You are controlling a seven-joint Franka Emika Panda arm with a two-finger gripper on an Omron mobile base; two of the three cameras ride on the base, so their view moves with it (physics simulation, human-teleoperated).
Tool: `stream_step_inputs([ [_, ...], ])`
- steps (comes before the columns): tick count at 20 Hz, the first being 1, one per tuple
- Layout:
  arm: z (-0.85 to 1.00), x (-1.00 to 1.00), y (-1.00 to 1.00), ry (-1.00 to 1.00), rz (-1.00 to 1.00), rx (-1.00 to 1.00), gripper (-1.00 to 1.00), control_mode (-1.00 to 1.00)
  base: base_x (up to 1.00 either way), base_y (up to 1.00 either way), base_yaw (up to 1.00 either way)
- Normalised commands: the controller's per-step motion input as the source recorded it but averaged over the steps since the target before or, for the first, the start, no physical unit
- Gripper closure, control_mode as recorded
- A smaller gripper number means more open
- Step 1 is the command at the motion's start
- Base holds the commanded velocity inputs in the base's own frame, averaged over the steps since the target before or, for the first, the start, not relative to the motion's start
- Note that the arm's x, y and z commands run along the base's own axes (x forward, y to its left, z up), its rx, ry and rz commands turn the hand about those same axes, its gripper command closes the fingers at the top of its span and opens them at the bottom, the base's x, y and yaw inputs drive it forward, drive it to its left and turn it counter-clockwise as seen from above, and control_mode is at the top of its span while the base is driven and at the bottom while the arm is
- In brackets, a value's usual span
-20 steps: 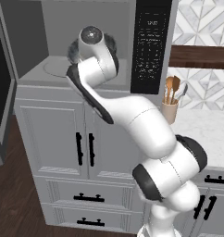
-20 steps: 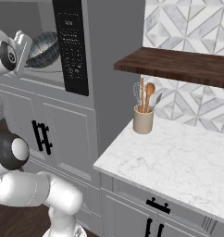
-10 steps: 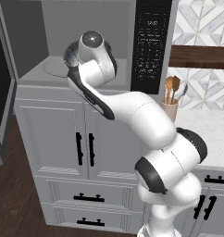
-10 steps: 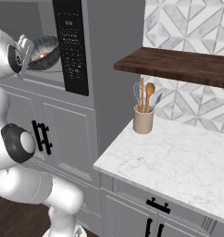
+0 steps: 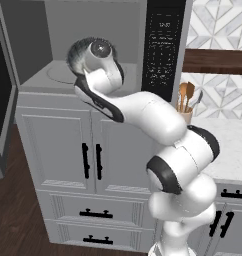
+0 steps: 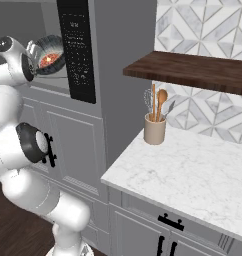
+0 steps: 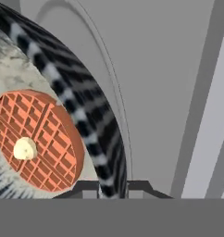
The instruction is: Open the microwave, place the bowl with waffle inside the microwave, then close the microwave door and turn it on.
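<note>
The microwave stands open, its door swung out at the far left and the keypad panel to the right of the cavity. My gripper is shut on the rim of the dark striped bowl, with one finger on each side of it. The bowl hangs tilted at the mouth of the cavity, above the round turntable. The orange-brown waffle lies inside it and shows as waffle from the right. In the left base view the wrist hides most of the bowl.
Grey cabinet doors with black handles sit below the microwave. To the right is a marble counter with a tan utensil cup, under a dark wooden shelf. The arm's elbow fills the space in front of the cabinets.
The wrist has sunk slightly with the bowl, and the bowl has tipped so its inside and the waffle now face the right camera.
</note>
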Motion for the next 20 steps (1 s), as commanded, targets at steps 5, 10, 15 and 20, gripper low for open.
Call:
stream_step_inputs([
  [5, 0.11, 0.41, 0.00, 0.00, 0.00, 0.12, -1.00, -1.00, 0.00, 0.00, 0.00],
  [10, 0.00, 0.00, -0.08, -0.24, 0.00, 0.20, -1.00, -1.00, 0.00, 0.00, 0.00],
  [15, -0.03, -0.26, -0.28, -0.52, 0.00, 0.31, -1.00, -1.00, 0.00, 0.00, 0.00],
  [20, -0.06, -1.00, -0.29, -0.89, 0.00, 0.36, -1.00, -1.00, 0.00, 0.00, 0.00],
])
